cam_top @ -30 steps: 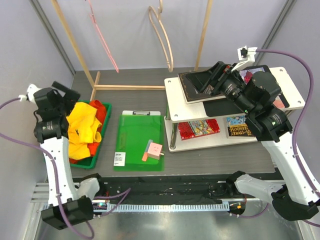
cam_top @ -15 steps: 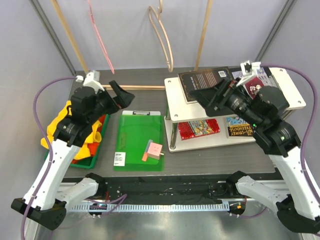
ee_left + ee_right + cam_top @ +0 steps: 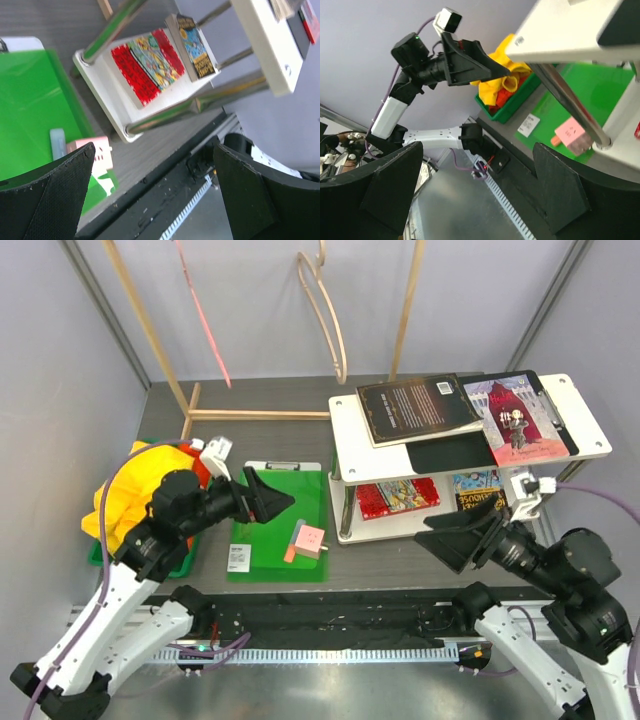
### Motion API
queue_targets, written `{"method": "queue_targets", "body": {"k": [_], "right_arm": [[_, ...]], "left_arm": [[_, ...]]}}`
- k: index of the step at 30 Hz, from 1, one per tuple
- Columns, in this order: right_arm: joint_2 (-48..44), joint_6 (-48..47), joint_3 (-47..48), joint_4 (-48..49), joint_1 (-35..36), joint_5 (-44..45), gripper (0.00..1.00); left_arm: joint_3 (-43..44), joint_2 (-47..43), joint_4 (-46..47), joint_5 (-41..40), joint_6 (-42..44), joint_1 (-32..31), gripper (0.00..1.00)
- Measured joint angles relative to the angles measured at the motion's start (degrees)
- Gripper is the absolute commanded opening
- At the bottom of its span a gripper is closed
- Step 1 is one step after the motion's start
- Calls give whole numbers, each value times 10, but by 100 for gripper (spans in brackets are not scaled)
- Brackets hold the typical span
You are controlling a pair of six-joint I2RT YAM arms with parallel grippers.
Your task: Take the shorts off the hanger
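Left claw (image 3: 272, 502) and right claw (image 3: 447, 540) are both held wide open and empty, away from the green tray (image 3: 514, 106), since the shorts (image 3: 140, 490) are already heaped in that tray and the hangers (image 3: 332, 330) behind it hang bare, while the left claw moves out toward the pink block on the green clipboard.

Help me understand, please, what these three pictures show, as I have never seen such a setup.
These are two robot arms bolted at the near edge of a table, each ending in a two-finger gripper. The wide picture comes from a camera above and behind them. The other two come from cameras on the wrists, so black fingers frame each view. On the table are a green tray holding yellow shorts and orange-red shorts, a green clipboard with a pink block on it, and a white shelf with books. A wooden hanger and a pink hanger hang bare at the back. The left gripper and the right gripper are both open and hold nothing.
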Motion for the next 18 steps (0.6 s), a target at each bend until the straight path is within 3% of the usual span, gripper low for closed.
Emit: {"method": "queue_targets", "body": {"k": [10, 18], "right_arm": [[-185, 72, -275, -44, 0, 71, 96], [-200, 77, -414, -6, 0, 141, 100]], "left_arm": [[-207, -143, 66, 67, -59, -1, 100], [-335, -208, 113, 81, -97, -1, 100]]}}
